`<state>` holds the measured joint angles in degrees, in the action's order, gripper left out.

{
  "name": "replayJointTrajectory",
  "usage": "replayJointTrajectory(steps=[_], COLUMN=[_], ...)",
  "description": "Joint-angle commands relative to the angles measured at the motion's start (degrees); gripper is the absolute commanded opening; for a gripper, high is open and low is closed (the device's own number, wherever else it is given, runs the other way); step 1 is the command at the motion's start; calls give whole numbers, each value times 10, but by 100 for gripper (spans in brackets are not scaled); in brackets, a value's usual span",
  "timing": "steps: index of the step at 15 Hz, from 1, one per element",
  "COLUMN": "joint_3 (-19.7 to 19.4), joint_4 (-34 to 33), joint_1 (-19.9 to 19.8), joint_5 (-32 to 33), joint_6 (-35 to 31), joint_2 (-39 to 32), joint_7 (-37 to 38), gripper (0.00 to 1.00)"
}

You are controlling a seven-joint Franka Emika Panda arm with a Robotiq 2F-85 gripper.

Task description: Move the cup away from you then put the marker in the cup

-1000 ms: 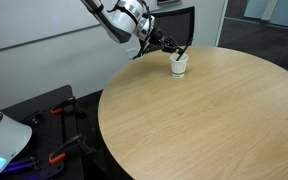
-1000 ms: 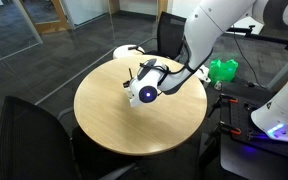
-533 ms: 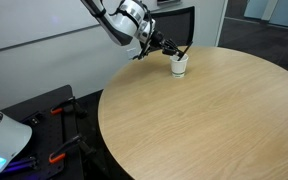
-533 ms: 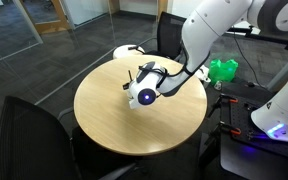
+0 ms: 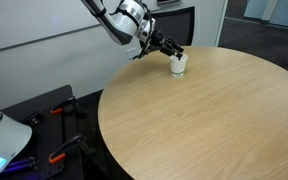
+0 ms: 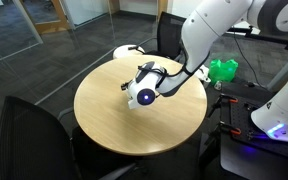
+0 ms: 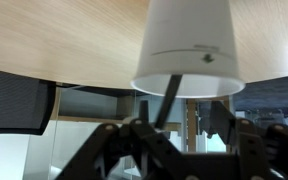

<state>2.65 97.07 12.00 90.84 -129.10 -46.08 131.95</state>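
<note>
In the upper middle of the frame, the gripper (image 5: 166, 46) hangs just beside the cup (image 5: 179, 65), jaws apart and apparently released. The cup stands near the desk's (image 5: 204, 115) upper edge, with the marker (image 7: 169, 98) leaning inside. Both steps look done; only backing off remains.

In an exterior view the cup (image 5: 179, 65) stands on the tabletop (image 5: 204, 120) close to its far edge. The pincer (image 5: 171, 50) hangs just above the cup and to its left. In the wrist view the marker (image 7: 168, 102) reaches from the pincer into the cup's mouth. A chair (image 5: 174, 22) stands behind the tabletop, beyond the cup. Another chair (image 6: 29, 130) stands at its near left.
</note>
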Motion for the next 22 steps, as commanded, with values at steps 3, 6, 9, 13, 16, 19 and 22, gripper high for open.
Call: replayJointTrajectory(steps=[3,6,9,13,16,19,22], joint_3=[6,6,7,10,19,28,36], joint_4=[10,20,30,58,87,118,146], joint_1=[2,4,5,9,6,4,1], joint_5=[19,28,37,52,53,44,39], joint_6=[19,18,20,38,62,92,118], joint_2=[15,28,45,83,120,158,193], joint_7=[19,28,40,63,71,67,65], gripper=[100,100,100,100,100,100,100])
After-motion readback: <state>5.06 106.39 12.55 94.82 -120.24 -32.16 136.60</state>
